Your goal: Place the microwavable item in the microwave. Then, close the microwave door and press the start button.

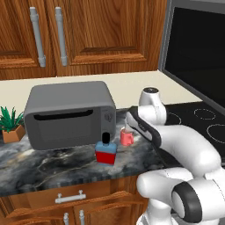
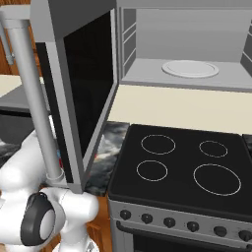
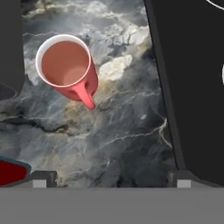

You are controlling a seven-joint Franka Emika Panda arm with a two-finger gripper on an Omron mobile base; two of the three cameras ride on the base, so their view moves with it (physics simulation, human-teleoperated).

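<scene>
gripper (image 3: 109,183) jaws wide, holds nothing | pink cup (image 3: 68,68) upright on counter (image 3: 122,131), ahead of gripper | no legible text

Red-pink cup (image 3: 67,68) upright on dark marble counter (image 3: 118,131), mouth open toward camera, white rim, handle pointing toward lower right of frame. Black stovetop (image 3: 192,87) well right of cup, its edge running top to bottom. Red-and-blue bottle (image 3: 11,170) corner below cup at lower left. Gripper (image 3: 111,181) fingertips spread wide at bottom, nothing between them, apart from cup.
</scene>
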